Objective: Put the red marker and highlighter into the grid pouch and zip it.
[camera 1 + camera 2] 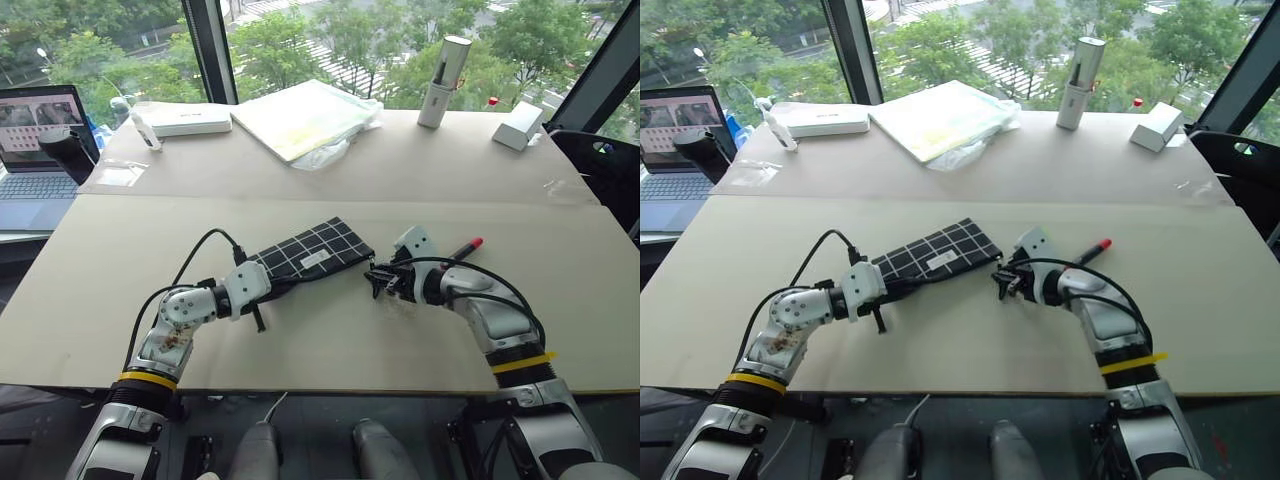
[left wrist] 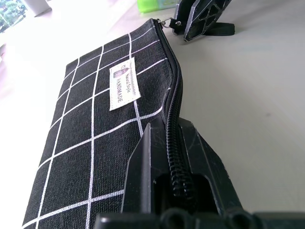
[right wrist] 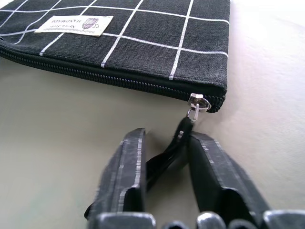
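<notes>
Grid pouch (image 1: 305,253), flat on worktop (image 1: 330,340), clamped at one end by left hand (image 2: 172,157); strap (image 3: 164,160) between right hand's closing fingers, best drawn steadily along the zipper line.

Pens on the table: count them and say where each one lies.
2. The red marker lies on the table just beyond the right gripper's wrist. A bit of the green highlighter shows past the grid pouch's far end. Others may be hidden.
</notes>
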Robot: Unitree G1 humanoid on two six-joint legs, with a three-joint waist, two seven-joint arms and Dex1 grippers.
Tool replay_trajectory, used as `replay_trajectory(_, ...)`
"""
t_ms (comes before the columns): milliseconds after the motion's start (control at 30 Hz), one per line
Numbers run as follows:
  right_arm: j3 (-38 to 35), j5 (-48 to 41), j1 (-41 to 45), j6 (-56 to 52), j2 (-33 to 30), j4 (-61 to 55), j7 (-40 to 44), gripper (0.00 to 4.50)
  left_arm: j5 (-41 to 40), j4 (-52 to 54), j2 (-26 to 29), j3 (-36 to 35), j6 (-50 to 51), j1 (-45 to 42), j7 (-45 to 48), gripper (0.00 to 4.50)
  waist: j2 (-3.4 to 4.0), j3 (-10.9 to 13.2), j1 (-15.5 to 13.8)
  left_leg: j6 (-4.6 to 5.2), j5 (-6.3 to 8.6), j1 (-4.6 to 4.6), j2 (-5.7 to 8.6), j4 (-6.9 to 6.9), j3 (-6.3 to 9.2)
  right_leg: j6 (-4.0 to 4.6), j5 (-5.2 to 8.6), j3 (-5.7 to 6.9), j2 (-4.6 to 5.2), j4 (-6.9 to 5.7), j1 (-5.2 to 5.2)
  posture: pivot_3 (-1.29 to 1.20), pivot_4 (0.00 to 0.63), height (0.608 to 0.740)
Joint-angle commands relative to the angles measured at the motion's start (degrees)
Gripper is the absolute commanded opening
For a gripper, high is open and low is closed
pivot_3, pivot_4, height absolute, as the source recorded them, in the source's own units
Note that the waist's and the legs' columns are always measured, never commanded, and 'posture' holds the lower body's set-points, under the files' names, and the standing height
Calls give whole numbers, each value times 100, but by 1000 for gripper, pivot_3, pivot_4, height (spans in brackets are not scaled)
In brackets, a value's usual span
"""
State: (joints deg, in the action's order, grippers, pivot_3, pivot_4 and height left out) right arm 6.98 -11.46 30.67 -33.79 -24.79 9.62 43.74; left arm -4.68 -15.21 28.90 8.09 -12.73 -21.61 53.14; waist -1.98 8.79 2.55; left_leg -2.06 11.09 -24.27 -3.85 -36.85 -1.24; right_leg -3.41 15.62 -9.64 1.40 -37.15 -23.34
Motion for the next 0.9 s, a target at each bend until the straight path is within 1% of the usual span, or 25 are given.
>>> replay_trajectory(33,117,41,126,204,-23,-50,174,25,-81,205,-6,-85,27,11,-63,0,0,0,1,0,0,0,0,0,0,0,0,0,0,0,0,0,150,738)
replay_trajectory(167,413,237,267,400,59,-87,248,25,-74,229,-14,-75,61,12,-70,0,0,0,2,0,0,0,0,0,0,0,0,0,0,0,0,0,150,738)
replay_trajectory(400,791,428,664,504,527,5,254,25,-101,254,-65,-61,132,-35,-77,0,0,0,10,0,0,-2,0,1,1,0,0,0,0,0,-2,0,150,738)
replay_trajectory(667,1352,716,841,733,912,105,466,25,-136,360,-131,-63,227,9,-111,0,0,0,2,0,0,-2,0,0,1,1,0,4,0,-1,-2,0,150,738)
replay_trajectory(800,1439,661,929,678,1123,-28,617,25,-142,388,-138,-72,258,29,-111,0,1,0,6,0,0,-2,-1,0,2,1,0,4,0,-2,-3,0,150,738)
replay_trajectory(900,1258,360,1020,415,1349,-178,747,25,-142,383,-139,-81,261,33,-105,0,1,0,6,0,0,-2,-1,0,4,1,0,7,-1,-2,-3,0,150,738)
